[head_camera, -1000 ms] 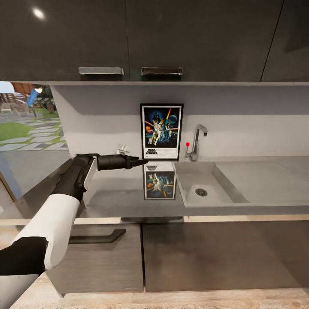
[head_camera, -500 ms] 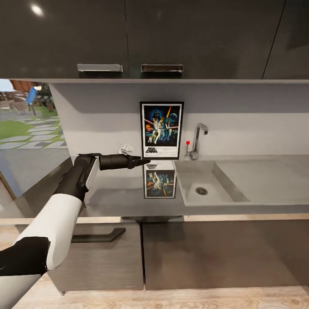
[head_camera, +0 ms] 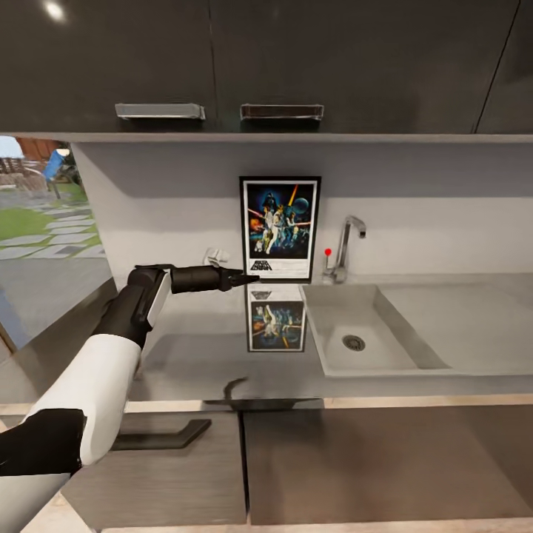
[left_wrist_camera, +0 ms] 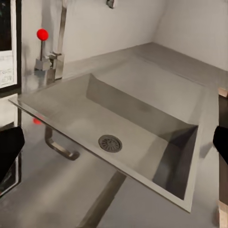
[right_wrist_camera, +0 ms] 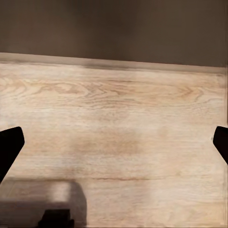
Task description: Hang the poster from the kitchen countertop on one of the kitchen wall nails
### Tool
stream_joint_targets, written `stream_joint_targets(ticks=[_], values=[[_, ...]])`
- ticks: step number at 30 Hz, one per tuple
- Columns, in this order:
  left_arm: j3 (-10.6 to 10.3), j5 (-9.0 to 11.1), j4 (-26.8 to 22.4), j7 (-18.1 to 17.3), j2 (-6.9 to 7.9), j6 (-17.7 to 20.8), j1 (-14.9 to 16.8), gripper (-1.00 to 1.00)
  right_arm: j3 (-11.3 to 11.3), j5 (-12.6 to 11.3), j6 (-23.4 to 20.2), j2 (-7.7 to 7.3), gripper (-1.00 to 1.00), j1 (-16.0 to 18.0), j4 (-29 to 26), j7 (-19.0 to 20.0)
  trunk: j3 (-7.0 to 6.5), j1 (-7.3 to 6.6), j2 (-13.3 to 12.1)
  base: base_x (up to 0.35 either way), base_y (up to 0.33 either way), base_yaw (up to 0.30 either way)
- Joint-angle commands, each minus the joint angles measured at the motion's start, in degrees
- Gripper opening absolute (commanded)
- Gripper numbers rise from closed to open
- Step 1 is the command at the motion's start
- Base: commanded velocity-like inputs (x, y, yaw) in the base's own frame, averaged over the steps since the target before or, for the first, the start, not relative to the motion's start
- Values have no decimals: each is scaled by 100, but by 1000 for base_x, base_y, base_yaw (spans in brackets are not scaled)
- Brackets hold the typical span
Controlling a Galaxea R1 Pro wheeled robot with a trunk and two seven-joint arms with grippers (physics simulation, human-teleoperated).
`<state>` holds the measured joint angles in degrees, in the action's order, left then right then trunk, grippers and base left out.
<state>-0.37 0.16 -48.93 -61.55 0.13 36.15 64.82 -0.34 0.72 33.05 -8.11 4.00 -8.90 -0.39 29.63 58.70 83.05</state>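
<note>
The poster (head_camera: 280, 228) is standing upright on the grey surface (head_camera: 192, 355), leaning back against the wall just left of the tap (head_camera: 346, 248) and the sink (head_camera: 370, 333); its long axis is running vertically. The left pincer (head_camera: 250, 279) is reaching level across the surface, its tips sitting at the poster's lower left corner, touching or just short of it; I cannot tell which. So the poster is lying directly ahead of and slightly above the tips. In the left wrist view both fingertips (left_wrist_camera: 9, 149) are standing far apart at the frame's edges, so this pincer is spread wide. The right pincer (right_wrist_camera: 114, 142) is also spread wide, gripping nothing, facing wooden floor (right_wrist_camera: 114, 118). The left arm is much the nearer.
</note>
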Motion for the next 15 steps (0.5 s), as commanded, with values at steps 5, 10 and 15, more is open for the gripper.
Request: stream_joint_targets(ticks=[5,10,15], values=[[1,2,-3,-15,1,41,4,100,-1,1,17,-24,100,4,345,-4,6,3,3,146,0,0],[2,2,-2,-15,8,41,4,100,-3,-2,17,-32,100,4,601,-6,6,3,3,32,0,0],[2,2,-3,-15,8,41,4,100,-6,-58,22,-65,100,5,651,-15,6,3,3,19,0,0]])
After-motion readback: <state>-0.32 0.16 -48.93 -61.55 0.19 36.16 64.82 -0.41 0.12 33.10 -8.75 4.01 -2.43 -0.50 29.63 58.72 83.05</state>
